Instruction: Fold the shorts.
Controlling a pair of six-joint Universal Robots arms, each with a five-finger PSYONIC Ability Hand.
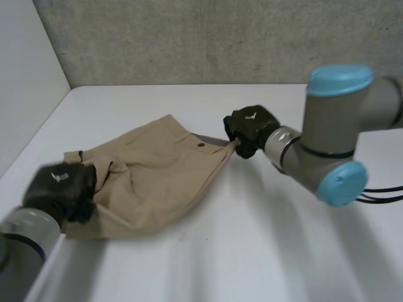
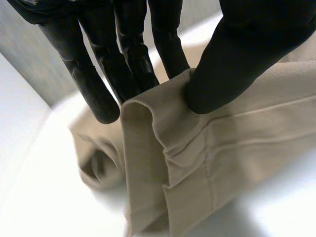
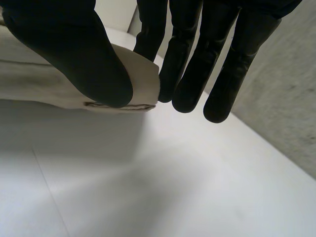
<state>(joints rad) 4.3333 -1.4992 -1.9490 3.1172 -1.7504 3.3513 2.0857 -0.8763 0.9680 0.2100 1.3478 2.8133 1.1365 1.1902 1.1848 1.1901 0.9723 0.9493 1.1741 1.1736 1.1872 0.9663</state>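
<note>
Both pinch the shorts (image 1: 157,179), left hand (image 1: 60,185) at a hemmed edge, right hand (image 1: 249,128) on a corner tip that may slip under tension.

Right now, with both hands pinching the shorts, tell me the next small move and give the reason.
Probably lift the shorts further up with both hands, keeping them apart so the cloth hangs between them. Each hand pinches an opposite end of the shorts between thumb and fingers, and the tan cloth is being lifted off the table between them.
</note>
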